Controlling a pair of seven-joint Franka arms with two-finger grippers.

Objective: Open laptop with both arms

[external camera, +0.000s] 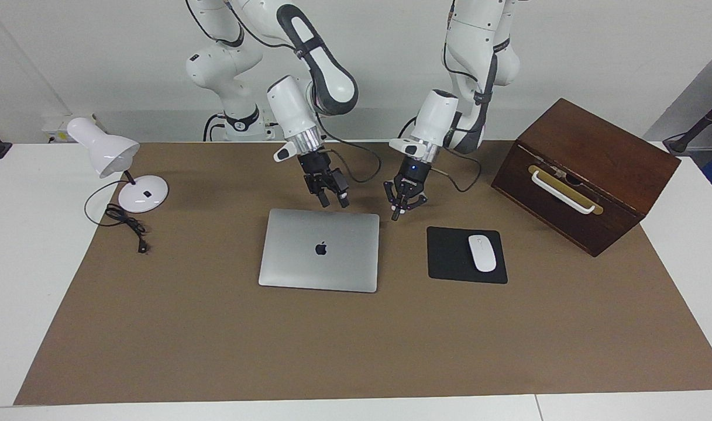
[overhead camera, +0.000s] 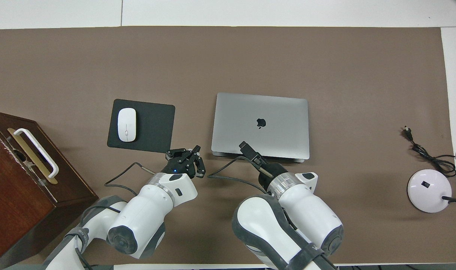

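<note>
A: The laptop (external camera: 319,250) is seen flat on the bench (external camera: 215,327), lid closed, beside the mouse pad (external camera: 452,257).

B: The left tool (external camera: 398,211) is held over the bench by the laptop's corner nearest the robots, fingertips pressed together, nothing gripped.

A: The right tool (external camera: 333,202) is poised over the laptop's edge nearest the robots, fingers parted, nothing held.

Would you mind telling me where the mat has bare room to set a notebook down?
The widest bare stretch of brown mat lies farther from the robots than the laptop and mouse pad. Another lies between the laptop and desk lamp. It is crowded around the wooden box and where both arms hover.
</note>
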